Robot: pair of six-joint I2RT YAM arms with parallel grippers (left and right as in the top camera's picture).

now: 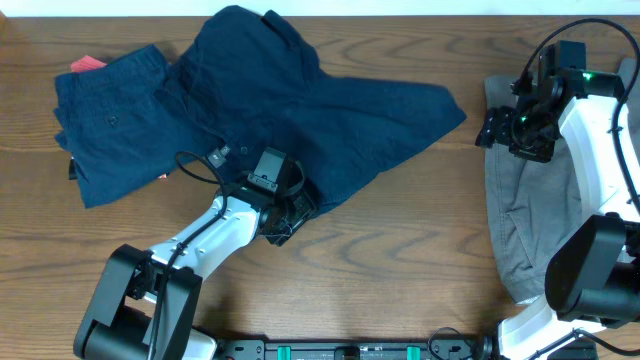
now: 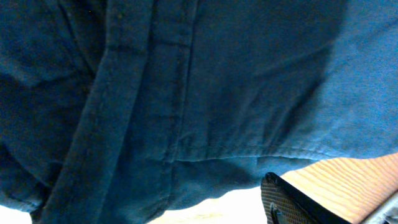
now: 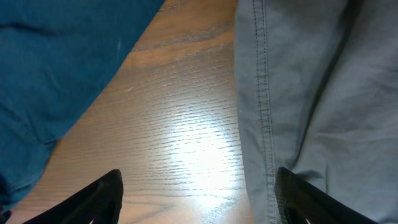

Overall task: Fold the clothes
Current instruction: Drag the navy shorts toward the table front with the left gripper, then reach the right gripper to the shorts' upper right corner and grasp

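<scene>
Dark navy shorts (image 1: pixel 300 110) lie spread out across the middle of the table. My left gripper (image 1: pixel 283 222) is at their near hem. The left wrist view is almost all navy cloth (image 2: pixel 186 93). Only one finger (image 2: pixel 292 202) shows there, its tip right at the hem's edge over bright wood, and cloth hides the other. A rumpled light-grey garment (image 1: pixel 540 200) lies on the right. My right gripper (image 1: pixel 497 131) hovers at its left edge, open and holding nothing (image 3: pixel 196 180), with bare wood between the fingers. One finger (image 3: pixel 311 199) is over the grey hem (image 3: pixel 261 124).
A second navy pair (image 1: pixel 105 120) with a buttoned pocket lies folded at the far left, with something red (image 1: pixel 88 63) poking out behind it. Bare wooden table (image 1: pixel 400 250) runs between the garments and along the front edge.
</scene>
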